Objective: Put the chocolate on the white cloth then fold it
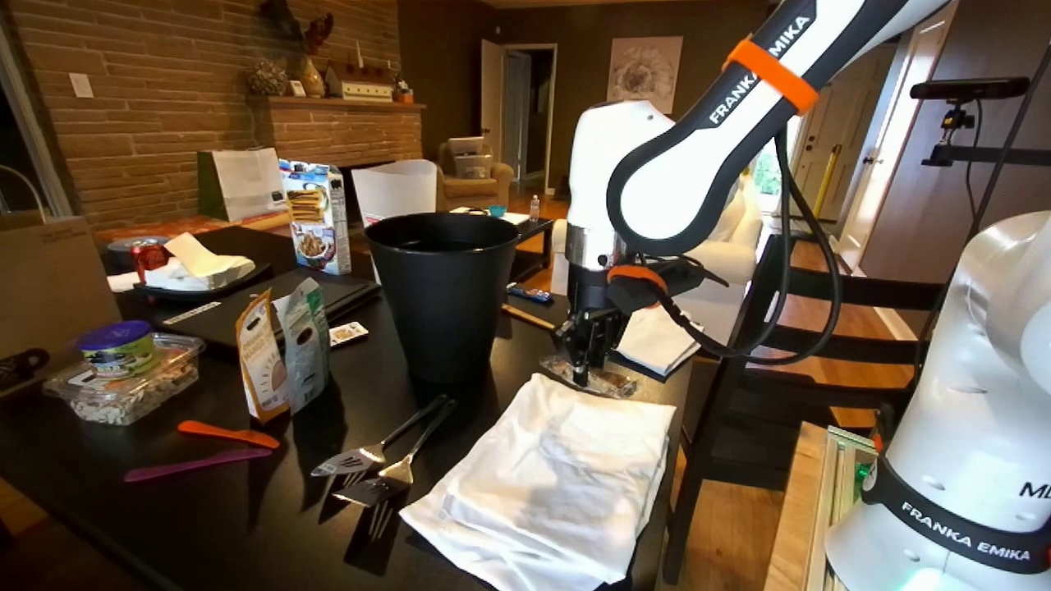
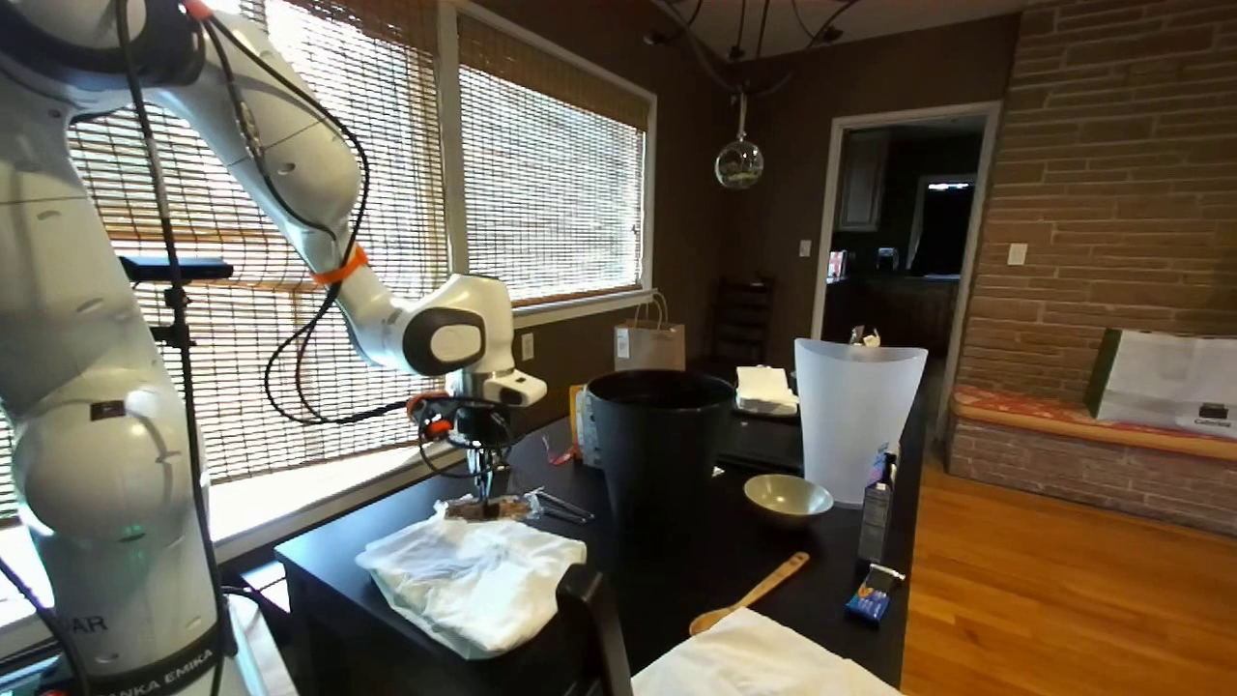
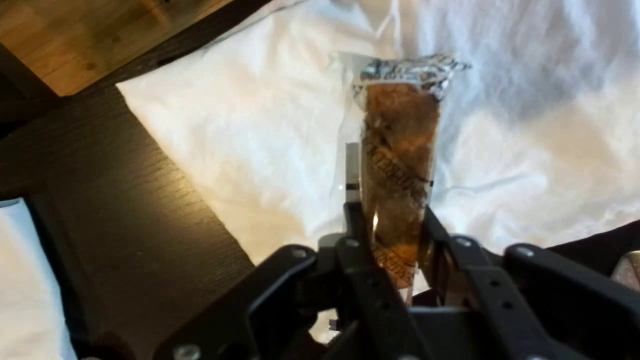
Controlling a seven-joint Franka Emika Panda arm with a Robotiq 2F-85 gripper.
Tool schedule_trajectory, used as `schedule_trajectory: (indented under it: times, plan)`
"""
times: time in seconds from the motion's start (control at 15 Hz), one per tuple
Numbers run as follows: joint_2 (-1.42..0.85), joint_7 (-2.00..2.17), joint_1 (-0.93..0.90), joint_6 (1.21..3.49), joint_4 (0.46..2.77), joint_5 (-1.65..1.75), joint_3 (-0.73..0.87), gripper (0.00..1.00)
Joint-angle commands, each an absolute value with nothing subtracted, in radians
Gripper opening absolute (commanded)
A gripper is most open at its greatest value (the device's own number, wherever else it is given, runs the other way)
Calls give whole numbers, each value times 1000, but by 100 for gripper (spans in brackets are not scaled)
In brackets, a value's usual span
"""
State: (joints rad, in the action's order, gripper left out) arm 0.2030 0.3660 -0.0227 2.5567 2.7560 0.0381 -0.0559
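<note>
One oblong brown chocolate, clear crinkled wrapper, pinched in gripper; long axis runs up-down in wrist view; white cloth soft, wrinkled.

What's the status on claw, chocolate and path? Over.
Claw closed on the wrapped chocolate. Held by the white cloth's edge, cloth not folded over it. No obstruction seen between them.

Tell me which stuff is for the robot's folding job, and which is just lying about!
For the job:
brown oblong clear-wrapped chocolate bar
large wrinkled white cloth
black two-fingered tool, gripping the bar

Just lying about:
tall round black bin
orange plastic knife
purple plastic knife
long wooden spoon
</note>
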Motion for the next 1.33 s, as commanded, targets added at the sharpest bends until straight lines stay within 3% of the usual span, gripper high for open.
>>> schedule_trajectory:
  times: [0.0, 0.27, 0.33, 0.4, 0.53, 0.93, 1.27]
  plan:
    - [191, 401, -31, 2528, 2755, 13, -93, 7]
    - [170, 506, -9, 2523, 2757, 97, -130, 7]
    - [163, 515, -11, 2524, 2757, 99, -132, 13]
    - [158, 520, -15, 2522, 2757, 95, -132, 53]
    - [152, 528, -16, 2522, 2757, 95, -132, 58]
    - [152, 529, 1, 2549, 2757, 115, -115, 99]
    - [128, 494, 45, 2636, 2755, 182, -86, 100]
